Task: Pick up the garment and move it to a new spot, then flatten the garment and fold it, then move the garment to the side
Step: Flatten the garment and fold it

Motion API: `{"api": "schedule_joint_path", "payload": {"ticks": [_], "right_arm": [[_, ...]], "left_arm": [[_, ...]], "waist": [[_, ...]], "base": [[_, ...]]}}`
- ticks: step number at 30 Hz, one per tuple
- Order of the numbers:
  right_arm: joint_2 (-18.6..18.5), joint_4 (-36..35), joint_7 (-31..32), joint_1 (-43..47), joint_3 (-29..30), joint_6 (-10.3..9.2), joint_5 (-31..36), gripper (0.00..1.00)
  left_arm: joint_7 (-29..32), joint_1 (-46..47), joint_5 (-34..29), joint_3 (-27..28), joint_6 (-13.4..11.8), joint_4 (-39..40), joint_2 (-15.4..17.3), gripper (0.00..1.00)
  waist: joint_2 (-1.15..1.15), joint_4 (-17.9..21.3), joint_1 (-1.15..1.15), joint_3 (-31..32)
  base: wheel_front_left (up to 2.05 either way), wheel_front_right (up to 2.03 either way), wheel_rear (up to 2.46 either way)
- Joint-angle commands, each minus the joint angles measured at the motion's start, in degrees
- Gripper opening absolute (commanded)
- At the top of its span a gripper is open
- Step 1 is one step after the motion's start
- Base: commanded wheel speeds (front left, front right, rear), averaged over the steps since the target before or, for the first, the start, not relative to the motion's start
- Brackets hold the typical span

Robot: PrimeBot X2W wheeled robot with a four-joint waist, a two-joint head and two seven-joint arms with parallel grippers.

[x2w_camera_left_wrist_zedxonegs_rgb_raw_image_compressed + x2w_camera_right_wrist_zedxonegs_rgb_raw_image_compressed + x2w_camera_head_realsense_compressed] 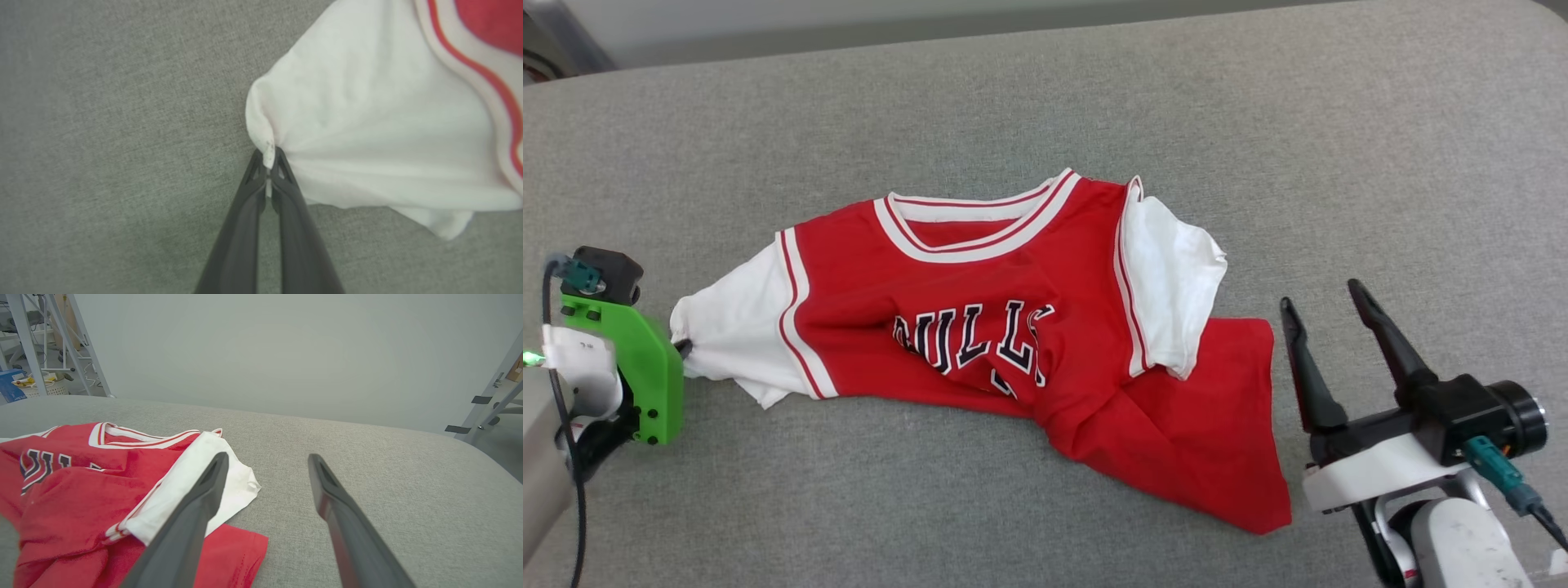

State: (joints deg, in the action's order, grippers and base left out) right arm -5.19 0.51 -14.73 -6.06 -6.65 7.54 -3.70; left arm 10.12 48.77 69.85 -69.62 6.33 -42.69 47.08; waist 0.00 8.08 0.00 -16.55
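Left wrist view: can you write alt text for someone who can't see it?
Two dark fingers pinch shut on the edge of a white sleeve, bunching it to a point. The sleeve belongs to a garment with red-and-white trim, spread over a grey fabric surface.

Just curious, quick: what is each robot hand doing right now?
Left hand: closed, pinching the garment by its white sleeve.
Right hand: open, holding nothing.

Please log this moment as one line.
left claw: shut on white sleeve of red jersey T-shirt | right claw: open, beside shirt | shirt: crumpled on grey fabric surface
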Motion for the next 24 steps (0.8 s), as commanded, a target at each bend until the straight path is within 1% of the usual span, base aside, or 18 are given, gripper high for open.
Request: {"api": "schedule_joint_path", "payload": {"ticks": [1, 4, 6, 8, 10, 14, 16, 19, 22, 24], "right_arm": [[-0.6, -0.2, -0.3, -0.8, 0.9, -0.05, 0.2, 1.0], [-1.7, -0.7, -0.3, -1.2, 2.6, -0.05, -0.5, 1.0], [-3.2, -1.0, -0.3, -1.8, 4.0, -0.05, -0.6, 1.0], [-5.3, -1.2, -0.3, -2.6, 5.4, -0.05, -0.8, 1.0], [-7.4, -1.2, -0.3, -4.0, 6.2, -0.05, -1.3, 1.0], [-12.2, -2.0, 1.5, -7.8, 6.7, -0.05, -1.9, 1.0], [-14.3, -3.0, 3.4, -9.8, 6.6, -0.05, -2.2, 1.0], [-18.1, -3.7, 7.8, -13.1, 4.6, -0.05, -4.1, 1.0], [-21.1, -3.1, 13.4, -16.4, 2.4, -0.05, -7.1, 1.0], [-23.1, -2.7, 17.4, -18.9, 0.1, -0.05, -10.0, 1.0]], "left_arm": [[-2.8, -1.2, -1.7, -0.3, -0.1, -1.2, -1.7, 1.0], [-10.8, -1.1, -3.6, 0.7, -1.1, -2.7, -3.0, 1.0], [-15.9, -1.4, -4.7, 1.2, -1.8, -2.8, -3.6, 1.0], [-20.6, -1.7, -5.1, 2.4, -3.3, -2.5, -4.4, 1.0], [-23.3, -1.9, -5.8, 3.5, -5.1, -2.0, -4.9, 1.0], [-25.0, -2.3, -8.6, 7.6, -9.4, 2.4, -5.7, 1.0], [-25.1, -3.2, -12.2, 11.9, -12.3, 7.2, -5.7, 1.0], [-25.1, -7.7, -18.4, 19.3, -16.8, 15.1, -6.0, 1.0], [-25.1, -13.3, -23.4, 26.4, -19.9, 21.7, -7.4, 1.0], [-25.1, -17.0, -27.2, 30.9, -21.3, 24.9, -8.7, 1.0]], "waist": [[0.0, -0.5, 0.0, 1.0], [0.0, -1.0, 0.0, 2.5], [0.0, -1.7, 0.0, 3.7], [0.0, -2.9, 0.0, 4.5], [0.0, -3.8, 0.0, 5.2], [0.0, -5.9, 0.0, 6.2], [0.0, -6.9, 0.0, 6.4], [0.0, -8.4, 0.0, 6.5], [0.0, -9.7, 0.0, 6.3], [0.0, -10.6, 0.0, 6.1]], "base": [[0.0, 0.0, 0.0], [0.0, 0.0, 0.0], [0.0, 0.0, 0.0], [0.0, 0.0, 0.0], [0.0, 0.0, 0.0], [0.0, 0.0, 0.0], [0.0, 0.0, 0.0], [0.0, 0.0, 0.0], [0.0, 0.0, 0.0], [0.0, 0.0, 0.0]]}}
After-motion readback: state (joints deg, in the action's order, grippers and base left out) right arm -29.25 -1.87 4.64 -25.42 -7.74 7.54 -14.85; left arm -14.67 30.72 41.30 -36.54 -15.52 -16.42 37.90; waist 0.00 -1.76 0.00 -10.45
